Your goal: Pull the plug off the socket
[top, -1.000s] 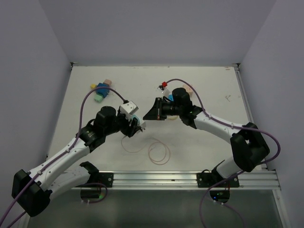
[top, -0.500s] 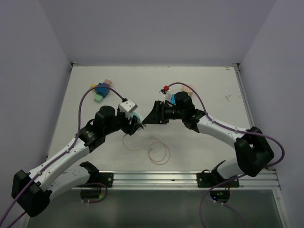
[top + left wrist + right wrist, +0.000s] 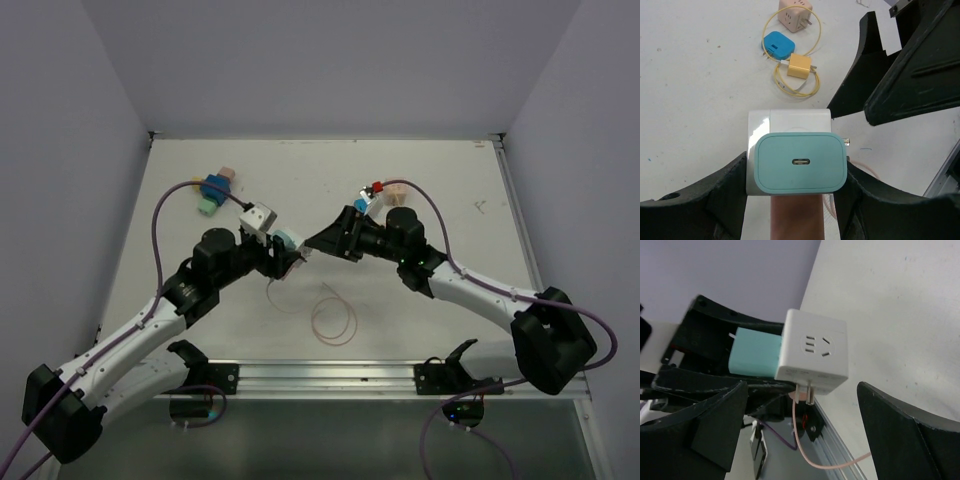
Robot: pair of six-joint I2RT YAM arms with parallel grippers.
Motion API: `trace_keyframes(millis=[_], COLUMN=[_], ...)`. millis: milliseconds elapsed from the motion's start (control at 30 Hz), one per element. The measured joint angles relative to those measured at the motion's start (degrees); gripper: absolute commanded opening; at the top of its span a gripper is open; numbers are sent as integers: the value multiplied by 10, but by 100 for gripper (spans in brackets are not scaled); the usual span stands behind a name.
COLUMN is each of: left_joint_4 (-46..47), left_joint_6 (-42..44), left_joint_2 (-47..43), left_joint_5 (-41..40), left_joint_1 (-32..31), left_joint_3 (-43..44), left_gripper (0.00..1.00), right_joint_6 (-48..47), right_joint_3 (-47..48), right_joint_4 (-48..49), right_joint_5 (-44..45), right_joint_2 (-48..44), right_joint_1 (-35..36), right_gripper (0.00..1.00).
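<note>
A teal plug (image 3: 801, 161) with a USB-C port sits pushed into a white cube socket (image 3: 790, 116). My left gripper (image 3: 797, 182) is shut on the teal plug (image 3: 754, 356) and holds it above the table, with black fingers (image 3: 727, 192) against both sides. In the top view the plug (image 3: 287, 241) shows at the left gripper (image 3: 285, 256). The socket (image 3: 815, 352) faces my right gripper (image 3: 801, 390), which stands open around it without touching. The right gripper (image 3: 322, 240) is just right of the plug. Two prongs and a thin pink cable (image 3: 805, 450) hang under the socket.
The pink cable lies coiled (image 3: 333, 320) on the table in front. A blue, green and pink adapter cluster (image 3: 213, 190) lies far left. A peach cube (image 3: 795, 8), blue charger (image 3: 778, 44) and yellow charger (image 3: 799, 65) lie behind the right arm. A metal rail (image 3: 400, 375) runs along the near edge.
The right gripper has gone from shut to wide open, and its wrist has shifted right. The left gripper has kept its hold and moved the plug and socket slightly farther back.
</note>
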Motion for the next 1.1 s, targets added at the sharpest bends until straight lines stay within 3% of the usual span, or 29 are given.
trace_keyframes(millis=[133,600,967,1100], left_joint_4=[9,40,60,76], left_joint_6=[-28,-82,-118,-127], left_joint_2=[-2,-1,3,10], left_joint_5=[-15,-90,-148,-164], left_joint_1=[-5,-63,-86,-91], left_joint_3=[-7,-8,-14,-23], left_gripper=[0,0,0,0], right_joint_6=[28,63,84,88], right_joint_3=[-8,-18,-34,-35], right_joint_4=[43,82,96,108], right_joint_5=[42,158,188,190], right_joint_2=[-15,2,15,16], right_joint_1=[1,52,66,68], right_gripper=[99,97,85,74])
